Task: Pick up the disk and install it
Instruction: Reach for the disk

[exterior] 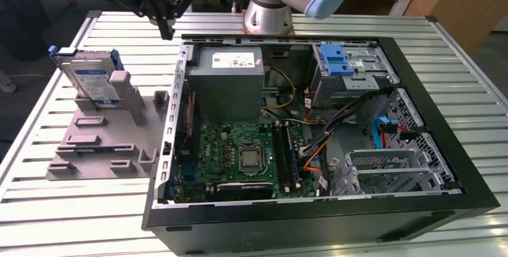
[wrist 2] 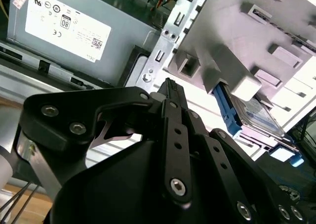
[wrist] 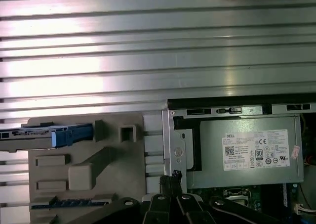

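Your gripper (exterior: 166, 31) hangs over the counter (exterior: 47, 209), just off a far corner of the open case (exterior: 317, 224). Its fingers (wrist 2: 168, 93) are pressed together with nothing between them. Closest to them are the case wall and the power supply (exterior: 230, 84).

Beyond that, toward the exterior view's left, the grey holder (exterior: 95, 150) lies flat on the counter. The disk (exterior: 90, 81) stands on edge in a slot at the holder's far end, untouched and well clear of the fingers. The first wrist view shows it edge-on (wrist: 49, 134).

You are at the approach to the pick. I judge it goes best if you:
- spread the fingers well above the disk;
- centre them over its upper edge;
- square them to its flat faces;
- close on the faces and not on the blue frame;
- lift it straight out of the slot, so it cannot bind on the holder's posts.

The disk has a white and blue label, and the power supply a white sticker (wrist 2: 64, 26) with dark print and symbols. I won't read either out.
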Robot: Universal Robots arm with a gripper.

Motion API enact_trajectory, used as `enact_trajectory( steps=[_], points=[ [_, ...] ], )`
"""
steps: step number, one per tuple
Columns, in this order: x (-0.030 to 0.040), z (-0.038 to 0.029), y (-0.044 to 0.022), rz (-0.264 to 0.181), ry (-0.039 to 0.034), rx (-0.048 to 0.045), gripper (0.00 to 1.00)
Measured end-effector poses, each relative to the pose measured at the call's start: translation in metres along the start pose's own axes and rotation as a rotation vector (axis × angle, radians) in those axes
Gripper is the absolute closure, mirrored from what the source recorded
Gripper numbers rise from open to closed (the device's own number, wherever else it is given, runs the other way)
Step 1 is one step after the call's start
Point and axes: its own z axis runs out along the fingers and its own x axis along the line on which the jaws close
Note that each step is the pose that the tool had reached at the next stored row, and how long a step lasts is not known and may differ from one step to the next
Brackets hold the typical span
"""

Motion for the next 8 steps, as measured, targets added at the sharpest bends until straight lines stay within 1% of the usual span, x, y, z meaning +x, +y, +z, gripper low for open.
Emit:
enact_trajectory(
  steps=[6, 8],
  points=[
    [0.0068, 0.0001, 0.0033, 0.0, 0.0001, 0.0001, 0.89],
    [0.0102, 0.0002, 0.0046, 0.0, 0.0, -0.0001, 0.89]
  ],
)
